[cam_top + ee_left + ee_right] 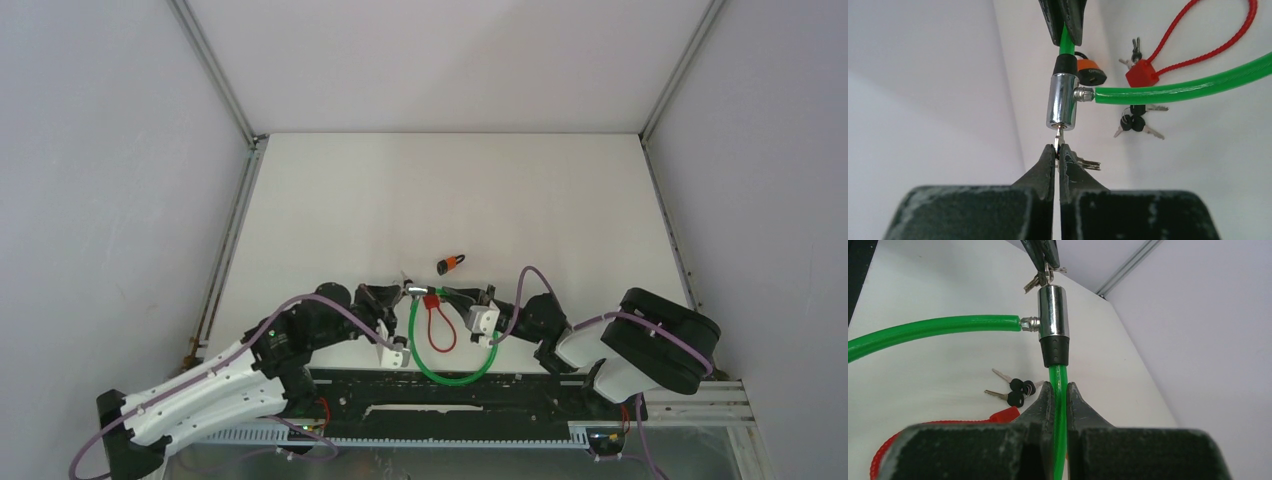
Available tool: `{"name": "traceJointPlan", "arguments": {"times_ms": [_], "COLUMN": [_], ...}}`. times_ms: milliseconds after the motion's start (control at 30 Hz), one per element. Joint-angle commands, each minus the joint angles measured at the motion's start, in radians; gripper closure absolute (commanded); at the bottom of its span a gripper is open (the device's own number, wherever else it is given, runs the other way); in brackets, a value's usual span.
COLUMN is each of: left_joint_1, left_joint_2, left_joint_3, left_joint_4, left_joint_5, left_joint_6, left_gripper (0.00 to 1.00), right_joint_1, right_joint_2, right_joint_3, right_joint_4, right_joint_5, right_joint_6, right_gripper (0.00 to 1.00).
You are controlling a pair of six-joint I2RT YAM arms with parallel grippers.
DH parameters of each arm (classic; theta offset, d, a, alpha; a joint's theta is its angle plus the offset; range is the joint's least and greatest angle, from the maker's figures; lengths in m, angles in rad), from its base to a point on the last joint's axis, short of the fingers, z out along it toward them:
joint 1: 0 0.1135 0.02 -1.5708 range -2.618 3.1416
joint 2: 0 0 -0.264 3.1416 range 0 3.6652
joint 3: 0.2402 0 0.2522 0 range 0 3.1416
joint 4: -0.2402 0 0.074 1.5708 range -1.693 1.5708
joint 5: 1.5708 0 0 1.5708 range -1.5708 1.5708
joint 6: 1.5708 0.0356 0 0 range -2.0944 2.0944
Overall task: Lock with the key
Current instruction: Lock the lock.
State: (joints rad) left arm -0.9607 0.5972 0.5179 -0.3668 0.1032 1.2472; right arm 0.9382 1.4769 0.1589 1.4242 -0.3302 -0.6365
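Left gripper (1057,150) was pinched shut on the key (1060,136) when I checked my screens. The key's blade tip sat in the end of the chrome barrel (1062,102). A second key (1088,163) on the same ring stuck out just beside the fingers.

At the barrel's far end, past its black collar (1055,351), the right gripper (1060,386) faced the left one, its jaws clamped narrow on the green cable (933,327). The lock was held between the two arms, in line with both.

The cable's other end was plugged into the barrel's side. From above, I saw its loop sweep back toward the arm bases.

On the white table (450,190) beyond the barrel lay a red lock (1142,73), with small keys at its block and its thin loop lying inside the green one. Three black-headed keys (1134,121) lay near it, under the green cable as the left wrist camera saw them. I could not tell whether they touched it.

Farthest out, an orange padlock (450,264) lay on its own, near the grippers but touching neither.
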Motion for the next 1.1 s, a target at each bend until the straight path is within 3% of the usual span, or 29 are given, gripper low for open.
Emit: {"name": "traceJointPlan", "arguments": {"times_ms": [0,200,533,1067], "left_joint_1": [-0.060,-0.093,-0.107,-0.108], "left_joint_2": [0.014,0.004,-0.128,-0.248], "left_joint_3": [-0.041,-0.072,-0.112,-0.108], "left_joint_4": [0.037,0.003,0.013,-0.055], "left_joint_5": [-0.179,-0.227,-0.304,-0.299], "left_joint_6": [0.142,0.255,0.271,0.169], "left_gripper": [1.00,1.00,1.00,1.00], "right_joint_1": [0.003,0.003,0.000,-0.002], "right_joint_2": [0.001,0.002,0.008,0.013], "right_joint_3": [0.017,0.017,0.018,0.021], "right_joint_4": [0.093,0.094,0.093,0.092], "right_joint_5": [-0.009,-0.007,0.006,0.015], "right_joint_6": [0.000,0.001,0.004,0.004], "right_gripper": [1.00,1.00,1.00,1.00]}}
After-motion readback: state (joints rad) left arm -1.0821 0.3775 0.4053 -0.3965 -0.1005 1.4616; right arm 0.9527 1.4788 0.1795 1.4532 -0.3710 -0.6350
